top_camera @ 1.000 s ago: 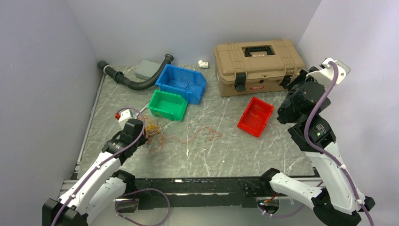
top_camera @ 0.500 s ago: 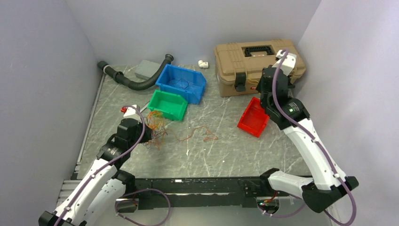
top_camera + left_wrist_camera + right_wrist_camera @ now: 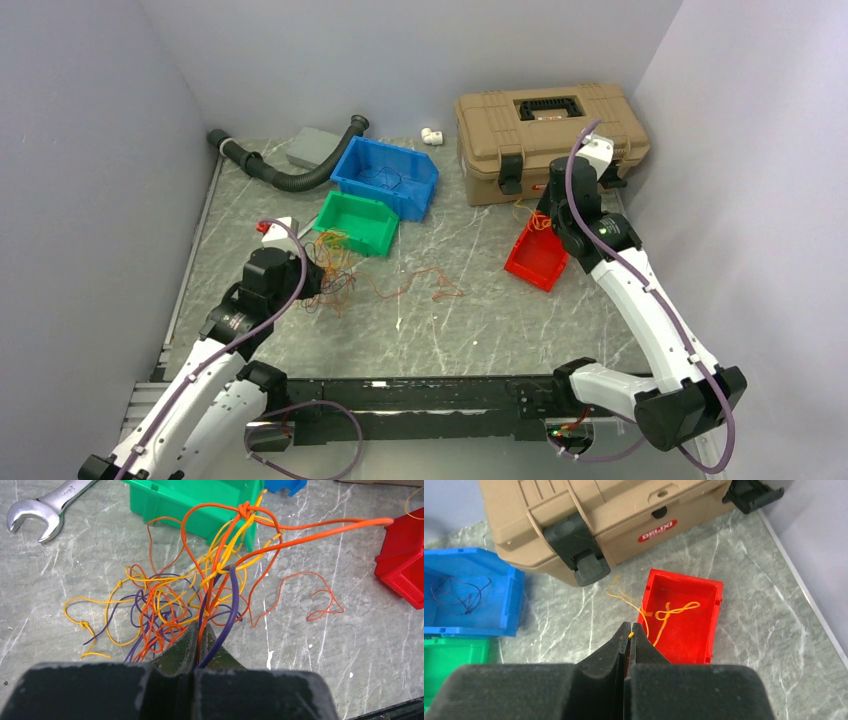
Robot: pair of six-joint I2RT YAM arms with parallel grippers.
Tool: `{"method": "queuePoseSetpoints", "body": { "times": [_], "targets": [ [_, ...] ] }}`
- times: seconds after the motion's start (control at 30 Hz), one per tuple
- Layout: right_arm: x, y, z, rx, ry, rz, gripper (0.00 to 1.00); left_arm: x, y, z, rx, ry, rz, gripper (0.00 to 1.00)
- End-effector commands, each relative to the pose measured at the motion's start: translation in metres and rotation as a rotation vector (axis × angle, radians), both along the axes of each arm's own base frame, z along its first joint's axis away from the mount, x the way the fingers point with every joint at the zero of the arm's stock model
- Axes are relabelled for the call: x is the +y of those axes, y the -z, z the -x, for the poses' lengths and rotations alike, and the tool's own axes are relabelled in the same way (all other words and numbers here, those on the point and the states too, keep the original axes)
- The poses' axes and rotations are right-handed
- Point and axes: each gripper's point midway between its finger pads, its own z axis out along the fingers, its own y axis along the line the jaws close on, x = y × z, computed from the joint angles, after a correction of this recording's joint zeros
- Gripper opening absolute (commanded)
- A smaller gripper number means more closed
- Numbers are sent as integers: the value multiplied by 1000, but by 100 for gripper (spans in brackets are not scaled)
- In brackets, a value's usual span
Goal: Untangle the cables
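Now | right gripper (image 3: pixel 629 630) has swung in from the far right, clenched on one yellow cable (image 3: pixel 674 611) draped into the red bin (image 3: pixel 689 640) | left gripper (image 3: pixel 201 630) clamps the tangle (image 3: pixel 200 590) at left, near the green bin (image 3: pixel 200 505) | one strand nearly sorted, bulk knotted.

A closed tan toolbox (image 3: pixel 550 140) with black latches and a red oval label on its front stands at the back right of the grey marbled table (image 3: pixel 480 320). A red bin (image 3: pixel 530 272) lies just in front of the toolbox's middle, set at an angle. A blue bin (image 3: pixel 380 195) sits near the toolbox's left end, with a green bin (image 3: pixel 350 238) just beside it on the side away from the toolbox. A small white pipe fitting (image 3: pixel 432 135) lies off the toolbox's back left corner. Farther left are a grey box (image 3: pixel 312 148) and a curving black corrugated hose (image 3: pixel 290 180). A silver open-ended wrench (image 3: pixel 42 507) lies flat just left of the green bin.
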Motion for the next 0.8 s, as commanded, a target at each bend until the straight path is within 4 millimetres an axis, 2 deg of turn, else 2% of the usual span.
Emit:
{"method": "queuePoseSetpoints", "body": {
  "times": [0.0, 0.2, 0.27, 0.4, 0.6, 0.77],
  "targets": [
    [0, -3, 4, -40, 6, -56, 0, -5, -24, -3, -62, 32, 14, 0],
    [-12, 15, 9, -19, 76, -78, 0, -9, -25, -5, -63, 46, 23, 0],
    [-17, 12, 11, -40, 97, -89, 0, -9, -24, -5, -59, 48, 22, 0],
    [-11, -32, 7, -160, 13, -101, 0, -11, -23, -6, -63, 55, 28, 0],
    [-10, -101, 4, -276, -16, -88, 0, -22, -23, -10, -67, 80, 64, 0],
    [-14, -140, 11, -346, -24, -79, 0, -25, -23, -11, -63, 94, 57, 0]
  ]
}}
